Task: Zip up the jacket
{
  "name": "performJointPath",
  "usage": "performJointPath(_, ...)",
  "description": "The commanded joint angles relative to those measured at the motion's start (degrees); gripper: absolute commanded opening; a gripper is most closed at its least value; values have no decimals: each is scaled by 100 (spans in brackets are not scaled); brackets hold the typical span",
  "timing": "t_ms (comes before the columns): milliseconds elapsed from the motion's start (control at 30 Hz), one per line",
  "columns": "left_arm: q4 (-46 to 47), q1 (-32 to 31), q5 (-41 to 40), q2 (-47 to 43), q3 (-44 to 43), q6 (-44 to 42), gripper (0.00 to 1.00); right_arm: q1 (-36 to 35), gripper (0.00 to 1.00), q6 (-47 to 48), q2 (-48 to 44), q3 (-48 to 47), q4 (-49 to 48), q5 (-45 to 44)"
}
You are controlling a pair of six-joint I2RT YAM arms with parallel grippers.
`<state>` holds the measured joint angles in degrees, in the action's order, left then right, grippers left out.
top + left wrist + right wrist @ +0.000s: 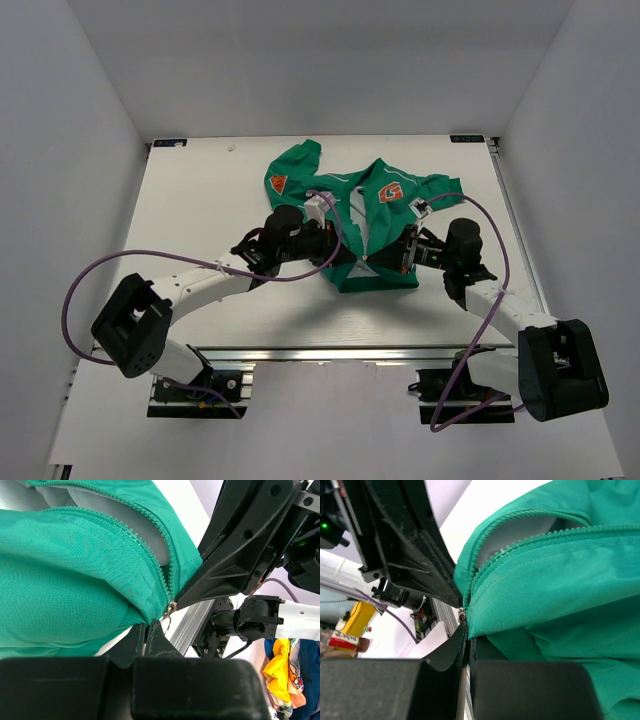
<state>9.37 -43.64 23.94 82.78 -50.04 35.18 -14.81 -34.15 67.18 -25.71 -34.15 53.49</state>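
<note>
The green jacket (375,215) lies face up on the white table, with the orange "G" badge (390,192) and the orange sleeve patch (278,182) showing. Its front is open and the zipper slider (170,609) sits at the bottom hem. My left gripper (345,252) is shut on the hem just left of the slider; the left wrist view shows its tips (146,627) pinching green fabric. My right gripper (395,255) is shut on the hem on the other side. The right wrist view shows its tips (468,632) below the slider (462,614). The two grippers face each other closely.
An aluminium rail (330,352) runs along the table's near edge, just below the hem. Purple cables (75,300) loop from both arms. White walls enclose the table on the left, right and back. Each wrist view shows the other gripper's black body (250,545) close by.
</note>
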Motion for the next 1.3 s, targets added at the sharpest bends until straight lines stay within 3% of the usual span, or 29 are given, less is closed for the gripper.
performJointPath(0,241,-39,163,-324,73,-29,0,-40,0,-92,-82,-232,152,-181)
performJointPath(433,461,-31,743,-280,214,-186,0,-40,0,102,-117,-434,268,-225)
performJointPath(667,-119,-31,813,-175,47,-485,0,-40,0,242,-64,-627,356,20)
performJointPath(833,-111,-31,1304,-113,65,-661,0,-40,0,936,76,-952,1252,205)
performJointPath(1067,-251,-31,1911,27,-23,-846,0,-31,0,1279,23,-1085,1551,338)
performJointPath(1267,-444,-31,1754,150,-234,-741,2,-40,0,1481,85,-980,1753,740)
